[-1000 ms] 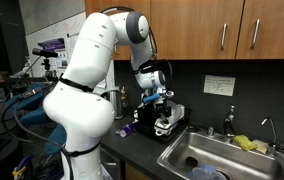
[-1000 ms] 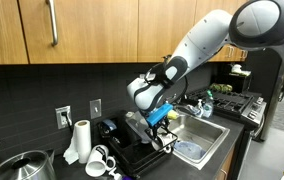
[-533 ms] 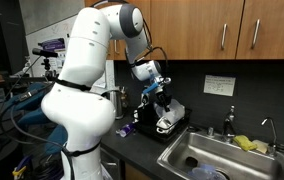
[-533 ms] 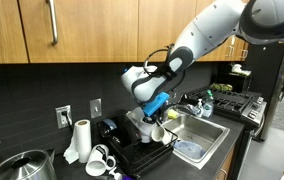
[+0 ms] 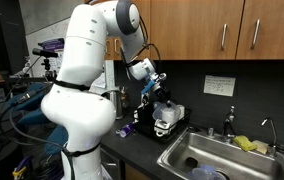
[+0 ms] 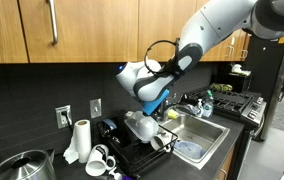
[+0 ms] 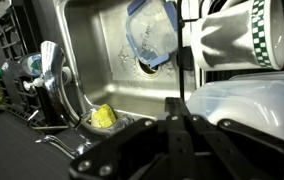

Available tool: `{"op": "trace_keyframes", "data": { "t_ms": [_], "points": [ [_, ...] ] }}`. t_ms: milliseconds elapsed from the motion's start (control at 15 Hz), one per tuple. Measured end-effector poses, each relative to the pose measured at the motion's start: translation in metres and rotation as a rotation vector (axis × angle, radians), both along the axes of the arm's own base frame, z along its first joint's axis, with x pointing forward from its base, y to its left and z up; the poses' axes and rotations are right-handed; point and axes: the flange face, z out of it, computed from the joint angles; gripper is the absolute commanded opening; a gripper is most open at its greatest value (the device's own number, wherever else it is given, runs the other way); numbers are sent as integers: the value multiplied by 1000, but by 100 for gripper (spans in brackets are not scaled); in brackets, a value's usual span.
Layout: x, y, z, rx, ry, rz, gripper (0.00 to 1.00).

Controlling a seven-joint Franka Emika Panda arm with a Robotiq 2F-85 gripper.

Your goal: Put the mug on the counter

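Your tool (image 5: 160,103) lifted clear of dish rack (image 6: 132,152), shut and empty. Mug sat in rack beside sink (image 5: 207,150), not yet on surface (image 5: 134,148). Set-down remained.

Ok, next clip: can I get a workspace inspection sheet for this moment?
Surface: black counter with a steel sink set into it; a dish rack stands beside the sink.
Job's things: white mug sits under the pincer in the dish rack, not yet on the counter.
Clutter: paper towel roll, spare mugs, small purple object, lidded container in the sink.
Grippers: pincer looks closed and empty.
Cables: a dark cable loops off the wrist.
Surroundings: wooden cabinets above; wall sockets.
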Motion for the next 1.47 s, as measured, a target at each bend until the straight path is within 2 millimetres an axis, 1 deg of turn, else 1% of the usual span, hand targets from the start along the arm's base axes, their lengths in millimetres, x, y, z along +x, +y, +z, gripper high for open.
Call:
{"op": "trace_keyframes", "data": {
  "t_ms": [400,600,733,933,1000,1067,1133,1200,1333,1400,1467],
  "points": [
    [-6,10,0,1,-25,-4,0],
    [-13,21,-6,31,-10,4,0],
    [-24,30,-21,86,22,-2,0],
    [-49,37,-58,157,103,-35,0],
    [-57,36,-71,169,131,-53,26],
    [-64,33,-83,178,159,-74,27],
    [-70,27,-94,182,184,-98,5],
    [-72,22,-101,185,196,-114,11],
    [-71,16,-106,194,200,-133,23],
    [-70,15,-107,197,200,-136,27],
    [-70,15,-108,199,200,-136,27]
  ]
}}
